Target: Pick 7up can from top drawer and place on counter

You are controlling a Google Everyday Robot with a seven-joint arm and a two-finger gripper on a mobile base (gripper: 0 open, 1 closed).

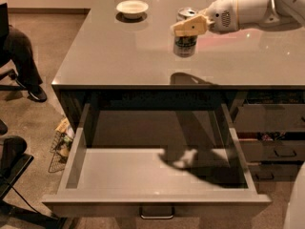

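**One can, upright in the gripper's hold**

One top drawer (76,156) stands pulled out nearest the camera. The arm's shadow falls on its light-grey floor, and one metal handle (157,213) sits on its front. Beyond it lies one counter (119,56). One 7up can (185,43) is over the counter's middle, long axis vertical, silver top up — whether its base touches the surface I cannot tell. One gripper (187,26), reaching in from the right, has its tan fingers (193,25) pinched on the can's upper part. Farthest back — one white bowl (132,7) on the counter, well apart from the can.
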